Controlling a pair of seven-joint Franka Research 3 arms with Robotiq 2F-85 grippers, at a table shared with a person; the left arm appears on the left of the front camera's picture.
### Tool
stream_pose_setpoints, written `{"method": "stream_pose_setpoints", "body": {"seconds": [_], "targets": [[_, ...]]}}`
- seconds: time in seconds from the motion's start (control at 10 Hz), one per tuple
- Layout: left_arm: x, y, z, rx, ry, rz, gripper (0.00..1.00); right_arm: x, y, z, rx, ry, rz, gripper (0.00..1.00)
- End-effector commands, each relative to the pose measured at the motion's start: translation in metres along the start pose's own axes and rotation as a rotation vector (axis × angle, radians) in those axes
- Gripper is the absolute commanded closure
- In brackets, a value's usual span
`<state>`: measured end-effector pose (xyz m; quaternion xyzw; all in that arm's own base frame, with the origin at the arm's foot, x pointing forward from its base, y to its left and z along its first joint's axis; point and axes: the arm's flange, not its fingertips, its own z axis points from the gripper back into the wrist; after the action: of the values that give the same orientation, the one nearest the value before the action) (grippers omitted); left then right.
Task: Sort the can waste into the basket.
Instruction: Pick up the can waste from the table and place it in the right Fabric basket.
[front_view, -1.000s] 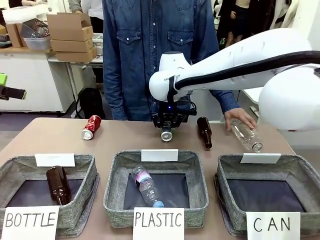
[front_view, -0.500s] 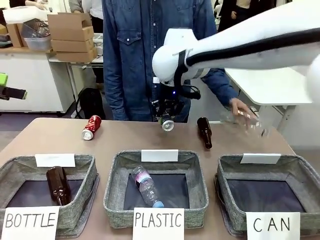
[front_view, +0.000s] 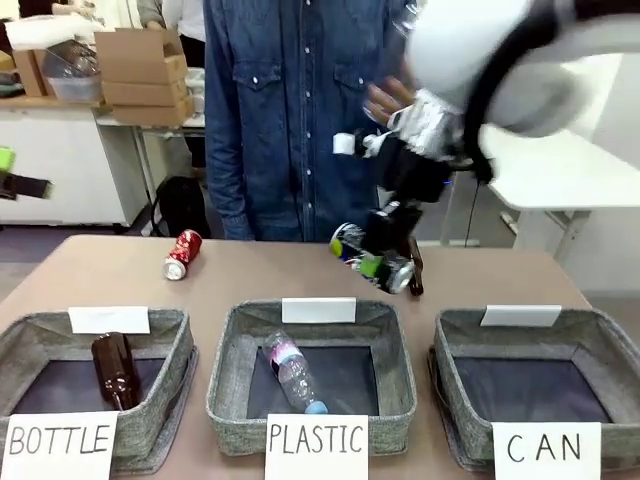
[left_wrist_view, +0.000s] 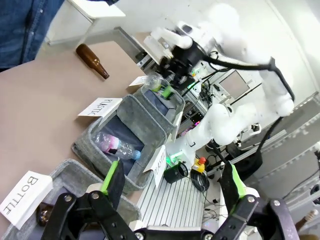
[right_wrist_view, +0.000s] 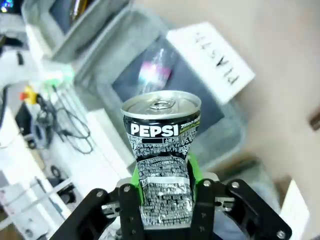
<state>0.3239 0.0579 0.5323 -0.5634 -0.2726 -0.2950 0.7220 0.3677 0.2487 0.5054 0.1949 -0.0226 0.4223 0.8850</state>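
My right gripper (front_view: 378, 262) is shut on the dark blue-black can (front_view: 372, 262) and holds it tilted in the air, above the table behind the PLASTIC basket's right corner. In the right wrist view the can (right_wrist_view: 162, 145) reads PEPSI and stands between the green pads (right_wrist_view: 136, 176). The red can (front_view: 183, 253) lies on the table at the back left. The grey CAN basket (front_view: 600, 335) sits at the front right with nothing showing inside. My left gripper (left_wrist_view: 172, 182) is open, far to the left, looking across at the can (left_wrist_view: 167, 86).
The BOTTLE basket (front_view: 170, 325) holds a brown bottle (front_view: 115, 368). A clear bottle (front_view: 295, 373) lies in the PLASTIC basket (front_view: 395, 330). Another brown bottle (front_view: 415, 278) lies on the table behind the held can. The person in denim stands at the far side, one hand (front_view: 385, 100) raised.
My right arm has lifted the dark can off the table and swung it right and toward the baskets. The person's hand and the clear bottle have left the table's right side.
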Motion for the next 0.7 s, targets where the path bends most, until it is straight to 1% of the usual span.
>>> {"method": "stream_pose_setpoints", "body": {"seconds": [0.0, 0.1, 0.2, 0.3, 0.5, 0.6], "targets": [[0.001, 0.000, 0.000, -0.019, -0.021, -0.021, 0.00, -0.085, 0.013, 0.000, -0.068, -0.244, -0.108, 1.00], [0.001, 0.000, 0.000, -0.019, -0.021, -0.021, 0.00, -0.115, 0.019, -0.005, -0.115, -0.345, -0.178, 1.00], [0.001, 0.000, 0.000, -0.019, -0.021, -0.021, 0.00, -0.134, 0.015, -0.008, -0.185, -0.460, -0.273, 1.00], [0.001, 0.000, 0.000, -0.019, -0.021, -0.021, 0.00, -0.085, 0.006, 0.008, -0.042, -0.200, -0.107, 1.00], [0.001, 0.000, 0.000, -0.019, -0.021, -0.021, 0.00, -0.085, 0.006, 0.008, -0.042, -0.200, -0.107, 1.00], [0.001, 0.000, 0.000, -0.019, -0.021, -0.021, 0.00, -0.119, 0.010, 0.001, -0.082, -0.300, -0.161, 0.62]]}}
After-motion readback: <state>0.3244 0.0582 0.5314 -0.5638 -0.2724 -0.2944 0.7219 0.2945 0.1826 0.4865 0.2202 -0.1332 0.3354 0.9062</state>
